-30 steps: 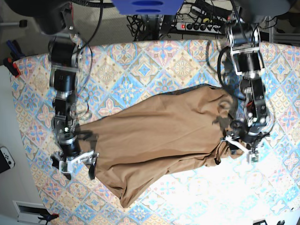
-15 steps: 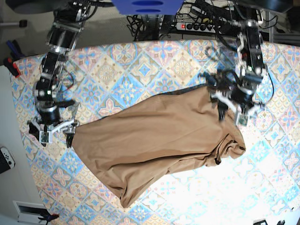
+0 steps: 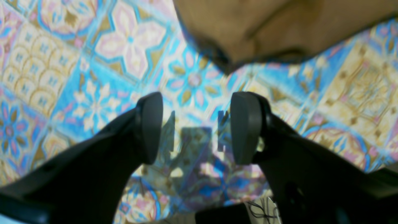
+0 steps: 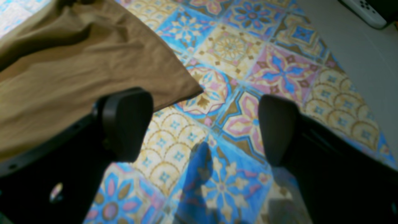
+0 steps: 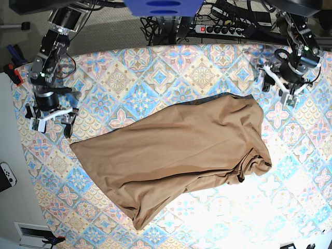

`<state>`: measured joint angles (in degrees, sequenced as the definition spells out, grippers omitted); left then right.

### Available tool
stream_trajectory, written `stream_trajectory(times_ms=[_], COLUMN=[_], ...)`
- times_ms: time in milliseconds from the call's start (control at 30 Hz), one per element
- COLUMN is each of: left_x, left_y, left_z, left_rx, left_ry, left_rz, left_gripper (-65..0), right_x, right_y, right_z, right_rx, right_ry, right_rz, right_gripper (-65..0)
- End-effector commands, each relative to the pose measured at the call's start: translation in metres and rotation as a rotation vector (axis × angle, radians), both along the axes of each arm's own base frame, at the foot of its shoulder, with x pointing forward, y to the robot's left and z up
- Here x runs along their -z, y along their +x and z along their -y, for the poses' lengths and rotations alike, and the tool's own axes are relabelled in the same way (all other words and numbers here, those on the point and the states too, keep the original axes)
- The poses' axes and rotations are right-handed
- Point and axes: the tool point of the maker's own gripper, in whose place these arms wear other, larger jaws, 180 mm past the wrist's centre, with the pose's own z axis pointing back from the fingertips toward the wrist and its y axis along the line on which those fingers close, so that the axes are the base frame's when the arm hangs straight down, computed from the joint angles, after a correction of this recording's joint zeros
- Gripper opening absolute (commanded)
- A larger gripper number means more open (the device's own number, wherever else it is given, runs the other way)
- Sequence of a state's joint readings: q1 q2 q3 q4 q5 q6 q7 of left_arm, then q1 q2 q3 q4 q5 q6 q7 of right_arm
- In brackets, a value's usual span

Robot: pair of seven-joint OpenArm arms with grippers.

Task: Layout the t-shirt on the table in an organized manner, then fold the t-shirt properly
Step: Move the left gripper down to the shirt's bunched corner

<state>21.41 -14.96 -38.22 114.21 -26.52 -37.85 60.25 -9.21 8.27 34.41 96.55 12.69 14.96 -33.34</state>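
The tan t-shirt [image 5: 176,155] lies spread and wrinkled across the middle of the table [image 5: 155,67], bunched at its right end. My left gripper [image 5: 277,87] is open and empty above the table, just beyond the shirt's upper right corner. In the left wrist view the gripper [image 3: 197,130] shows bare tiles between its fingers, with the shirt's edge [image 3: 264,25] ahead. My right gripper [image 5: 52,126] is open and empty, left of the shirt's left corner. In the right wrist view the gripper [image 4: 202,127] hangs over tiles, with the shirt's corner [image 4: 77,62] beside its left finger [image 4: 124,124].
The table's left edge drops to grey floor [image 4: 357,62], where a white controller [image 5: 6,176] lies. A power strip [image 5: 223,29] and cables sit behind the table's far edge. A blue part [image 5: 163,6] hangs at the top centre.
Both grippers have let go of the shirt and drawn up and outward, away from it. The shirt's left corner has shifted left and its right end stays bunched.
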Motion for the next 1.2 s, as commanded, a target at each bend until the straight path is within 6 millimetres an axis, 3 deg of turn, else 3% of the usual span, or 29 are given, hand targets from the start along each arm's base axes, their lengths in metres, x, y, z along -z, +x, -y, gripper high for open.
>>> stream_trajectory(times_ms=[0,100,200,333,533,833,1000,1167], left_x=[-0.007,-0.004,-0.013,-0.008,0.016,0.054,0.054,0.049], left_y=[0.002,0.0,0.017,0.035,0.052,0.06,0.072,0.089], left_z=[-0.001,-0.004,-0.003,0.005,0.035,0.03,0.031,0.063], left_rx=[0.023,0.024,0.026,0.0,0.082,0.034,0.027,0.085], left_ry=[0.017,0.048,0.048,-0.012,-0.072,-0.108,-0.129,-0.166], left_rz=[0.025,0.01,0.054,0.083,0.026,-0.076,-0.066,-0.039], left_gripper=[-30.7,-30.6,-30.6,-30.6,-30.6,-31.0,-31.3,-31.7], right_x=[-0.015,-0.014,-0.008,-0.005,-0.006,0.001,-0.004,-0.004], right_y=[0.004,0.003,-0.001,-0.004,-0.005,-0.013,-0.013,-0.013], right_z=[0.005,0.004,0.001,0.001,0.004,0.004,0.003,0.003], right_rx=[0.002,-0.001,-0.006,-0.008,0.0,0.001,-0.005,-0.006], right_ry=[-0.013,-0.014,-0.011,-0.011,-0.015,-0.018,-0.026,-0.027], right_rz=[0.049,0.044,0.028,0.023,0.024,0.0,0.01,0.01], right_gripper=[-11.0,-11.0,-11.0,-11.0,-11.0,-11.0,-11.0,-11.0])
